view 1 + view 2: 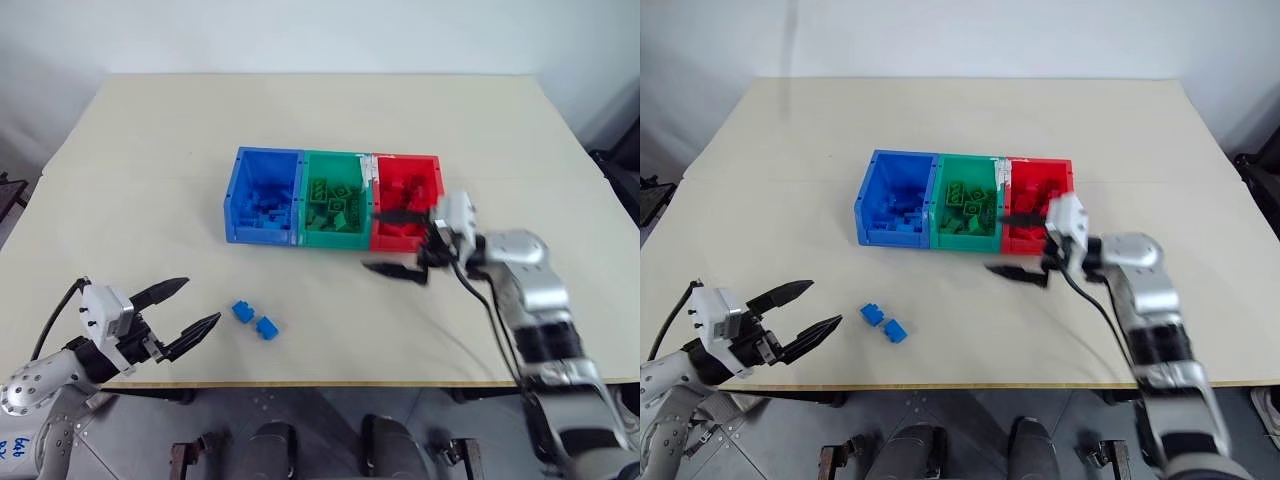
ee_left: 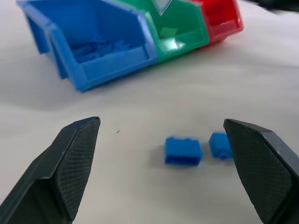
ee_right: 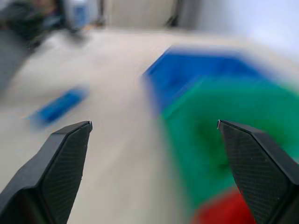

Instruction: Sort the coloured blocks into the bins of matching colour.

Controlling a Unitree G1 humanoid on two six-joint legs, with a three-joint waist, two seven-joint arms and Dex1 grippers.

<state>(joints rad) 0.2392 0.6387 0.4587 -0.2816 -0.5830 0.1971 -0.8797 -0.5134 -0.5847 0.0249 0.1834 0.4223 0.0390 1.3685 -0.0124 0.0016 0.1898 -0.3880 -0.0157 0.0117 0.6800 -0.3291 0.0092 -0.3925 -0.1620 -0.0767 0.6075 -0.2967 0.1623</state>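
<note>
Two blue blocks (image 1: 254, 319) lie loose on the worktop (image 1: 150, 170), near the left gripper (image 1: 180, 309), fingers spread wide, likely lining up a pick. Right gripper (image 1: 392, 242), fingers apart and empty, sits by the red bin (image 1: 437, 170).

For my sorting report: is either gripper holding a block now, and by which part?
Nothing is held. The left gripper and the right gripper are both open and empty; two blue blocks lie on the table.
</note>
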